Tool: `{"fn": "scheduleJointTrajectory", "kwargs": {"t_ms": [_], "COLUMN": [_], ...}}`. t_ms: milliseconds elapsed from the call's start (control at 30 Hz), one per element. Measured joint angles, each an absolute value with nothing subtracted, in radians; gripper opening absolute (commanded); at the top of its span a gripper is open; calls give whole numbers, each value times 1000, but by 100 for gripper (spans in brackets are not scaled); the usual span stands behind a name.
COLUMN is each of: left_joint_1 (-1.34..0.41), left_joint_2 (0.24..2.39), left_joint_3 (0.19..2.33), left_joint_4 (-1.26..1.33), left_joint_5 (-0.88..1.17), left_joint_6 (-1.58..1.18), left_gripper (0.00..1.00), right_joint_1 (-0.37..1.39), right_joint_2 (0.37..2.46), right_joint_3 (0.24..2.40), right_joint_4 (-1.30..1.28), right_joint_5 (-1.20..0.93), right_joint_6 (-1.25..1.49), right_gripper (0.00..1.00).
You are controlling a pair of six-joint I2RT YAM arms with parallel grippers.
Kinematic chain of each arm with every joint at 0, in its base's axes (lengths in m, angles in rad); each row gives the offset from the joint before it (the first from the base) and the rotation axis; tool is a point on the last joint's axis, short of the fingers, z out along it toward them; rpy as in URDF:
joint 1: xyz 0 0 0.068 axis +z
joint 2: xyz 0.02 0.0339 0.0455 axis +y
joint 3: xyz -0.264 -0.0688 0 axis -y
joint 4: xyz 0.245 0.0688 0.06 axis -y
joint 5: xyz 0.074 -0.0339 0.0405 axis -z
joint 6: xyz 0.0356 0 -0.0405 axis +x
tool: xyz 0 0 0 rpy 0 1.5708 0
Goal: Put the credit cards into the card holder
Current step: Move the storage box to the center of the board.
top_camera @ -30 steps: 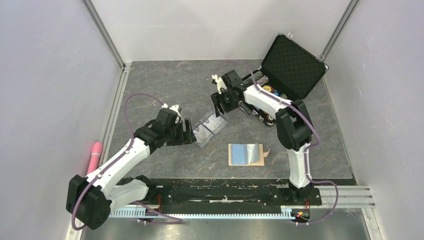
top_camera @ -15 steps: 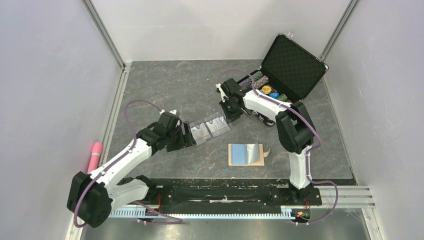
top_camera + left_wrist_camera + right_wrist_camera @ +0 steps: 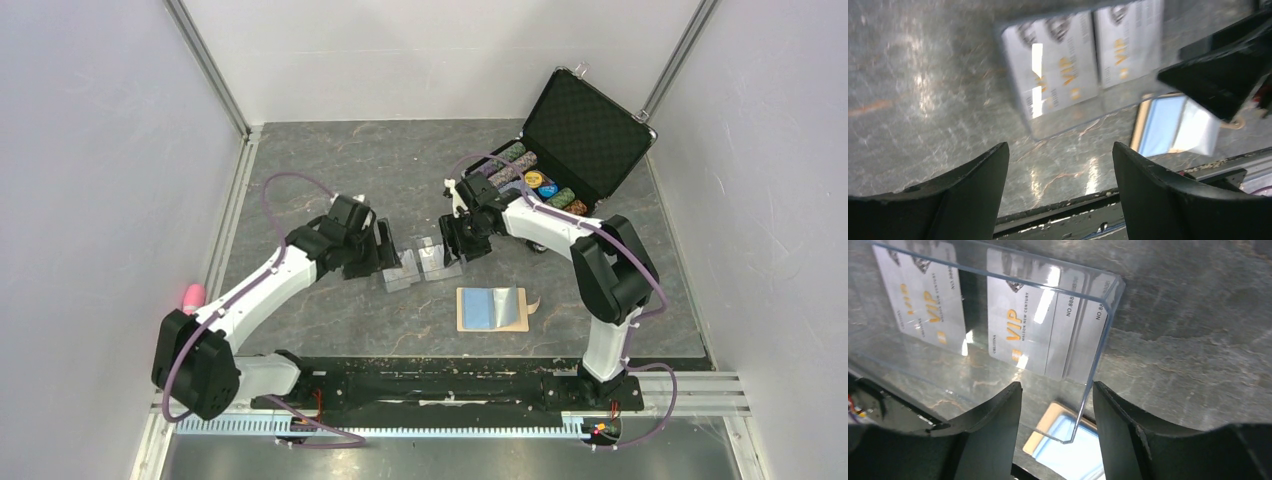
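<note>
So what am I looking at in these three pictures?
Two robot arms are bolted to a grey table. One picture looks down from above. The other two come from cameras on each wrist, so the black shapes are fingers. On the table: silvery cards in a clear plastic tray, an open tan wallet, and an open black case of poker chips. The left gripper and right gripper are open, holding nothing; the tray's edge sits between the right one's fingers.

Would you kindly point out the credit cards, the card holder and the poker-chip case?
credit cards (image 3: 1020,335): right wrist view, printed face of one card, by the VIP lettering.
card holder (image 3: 482,310): top view, its light blue lining.
poker-chip case (image 3: 585,130): top view, inside of the raised lid.
</note>
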State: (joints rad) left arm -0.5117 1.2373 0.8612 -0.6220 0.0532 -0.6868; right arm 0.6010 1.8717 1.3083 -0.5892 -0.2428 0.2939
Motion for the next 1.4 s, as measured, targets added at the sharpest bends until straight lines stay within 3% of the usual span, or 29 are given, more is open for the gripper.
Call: {"fn": "scheduleJointTrajectory", "kwargs": {"t_ms": [233, 467, 767, 1133, 1400], "left_joint_1": [-512, -512, -548, -561, -561], "left_joint_2": [1353, 1568, 1711, 1759, 1759], "left_joint_3": [1057, 1198, 1205, 1165, 1122], "left_joint_4": [-638, -644, -653, -638, -659], "left_joint_5": [65, 118, 129, 69, -28], "left_joint_6": [-635, -601, -591, -569, -560], "left_gripper": [77, 56, 49, 30, 24], "right_joint_1": [608, 621, 615, 610, 609], "right_joint_2": [1854, 1830, 1782, 1791, 1802], "right_joint_3": [1245, 1186, 1179, 1179, 1179], "right_joint_4": [-478, -400, -373, -356, -353], "right_joint_5": [-387, -491, -479, -471, -470], "right_joint_6": [324, 368, 393, 408, 411], "right_gripper": [56, 56, 55, 35, 32]}}
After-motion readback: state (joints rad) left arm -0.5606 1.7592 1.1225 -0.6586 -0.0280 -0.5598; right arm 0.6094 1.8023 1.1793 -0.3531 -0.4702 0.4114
